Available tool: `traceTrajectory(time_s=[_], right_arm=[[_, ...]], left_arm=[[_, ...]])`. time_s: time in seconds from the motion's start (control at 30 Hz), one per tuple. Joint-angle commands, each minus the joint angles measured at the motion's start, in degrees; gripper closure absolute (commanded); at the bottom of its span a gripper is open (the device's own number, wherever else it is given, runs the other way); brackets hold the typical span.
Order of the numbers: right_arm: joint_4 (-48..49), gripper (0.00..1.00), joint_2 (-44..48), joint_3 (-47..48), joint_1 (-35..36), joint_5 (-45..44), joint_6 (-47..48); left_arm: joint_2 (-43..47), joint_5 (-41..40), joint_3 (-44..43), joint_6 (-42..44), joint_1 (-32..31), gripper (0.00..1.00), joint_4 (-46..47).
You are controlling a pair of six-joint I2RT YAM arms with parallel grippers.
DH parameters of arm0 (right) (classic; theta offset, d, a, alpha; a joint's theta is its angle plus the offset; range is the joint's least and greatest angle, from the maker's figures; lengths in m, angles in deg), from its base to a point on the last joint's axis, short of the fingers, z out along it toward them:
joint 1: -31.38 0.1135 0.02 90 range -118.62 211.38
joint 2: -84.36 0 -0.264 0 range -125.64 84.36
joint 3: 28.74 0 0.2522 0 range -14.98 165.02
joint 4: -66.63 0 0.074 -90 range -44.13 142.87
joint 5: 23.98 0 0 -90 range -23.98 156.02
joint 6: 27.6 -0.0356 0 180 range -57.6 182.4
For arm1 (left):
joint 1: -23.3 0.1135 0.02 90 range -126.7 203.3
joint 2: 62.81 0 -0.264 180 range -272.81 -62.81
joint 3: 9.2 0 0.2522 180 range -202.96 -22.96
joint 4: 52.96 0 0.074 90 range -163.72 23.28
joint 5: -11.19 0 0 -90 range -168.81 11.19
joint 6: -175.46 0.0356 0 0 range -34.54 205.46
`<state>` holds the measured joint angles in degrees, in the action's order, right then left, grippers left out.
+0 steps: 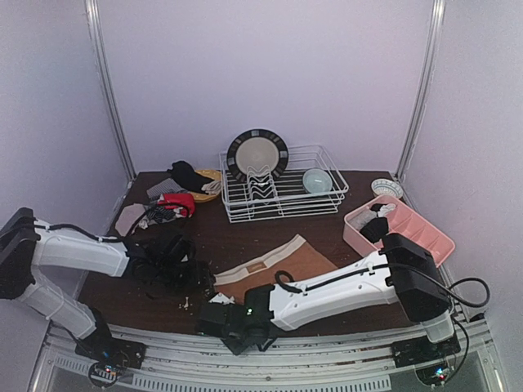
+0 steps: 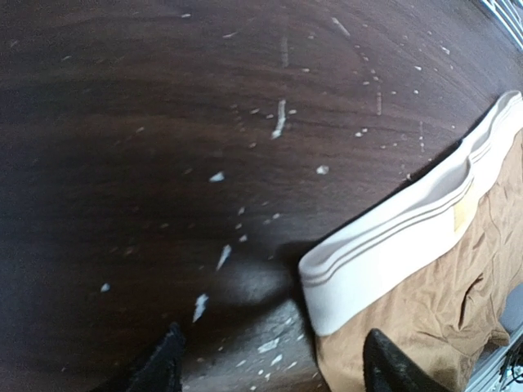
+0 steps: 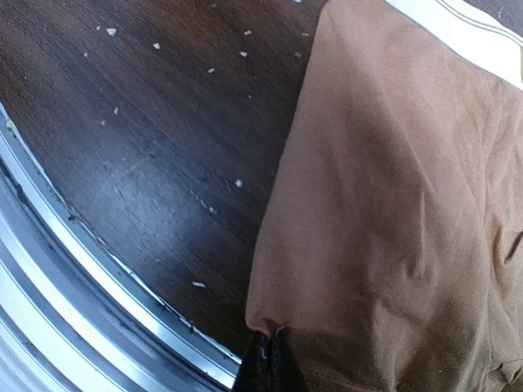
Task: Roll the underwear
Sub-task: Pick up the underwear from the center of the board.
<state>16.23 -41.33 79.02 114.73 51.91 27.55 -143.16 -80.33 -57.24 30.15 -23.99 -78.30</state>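
The right claw is pinched together on the near hem of the brown underwear, which lies spread flat on the table ahead of it. The left claw hangs with fingers well apart over crumb-speckled wood, the end of the pale waistband just ahead, toward its right finger. Far beyond both claws stand a dish rack holding a plate and a bowl, a heap of other underwear and a pink tray; from above the right claw's tips are hidden under its wrist, and both wrist views cut the garment off
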Motion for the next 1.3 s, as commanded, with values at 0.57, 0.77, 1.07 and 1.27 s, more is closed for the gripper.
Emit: traceTrajectory(time_s=[0.57, 0.77, 1.07, 1.27], right_arm=[[2.89, 1.0, 6.11, -5.57, -0.21, 1.54, -1.64], [5.82, 1.0, 7.31, -6.79, -0.1, 3.62, -1.05], [17.61, 1.0, 8.69, -5.16, 0.7, 15.85, -1.37], [22.97, 1.0, 8.43, -2.83, 2.04, 20.74, -2.76]], left_arm=[[-15.24, 6.41, -4.68, 1.55, 0.35, 0.81, 6.22], [-12.51, 4.64, -3.37, 2.53, 0.35, 1.0, 4.93], [11.83, -2.99, -0.6, 3.68, 0.31, 1.0, -15.43], [29.7, -2.79, -0.35, 1.61, 0.11, 1.0, -30.97]])
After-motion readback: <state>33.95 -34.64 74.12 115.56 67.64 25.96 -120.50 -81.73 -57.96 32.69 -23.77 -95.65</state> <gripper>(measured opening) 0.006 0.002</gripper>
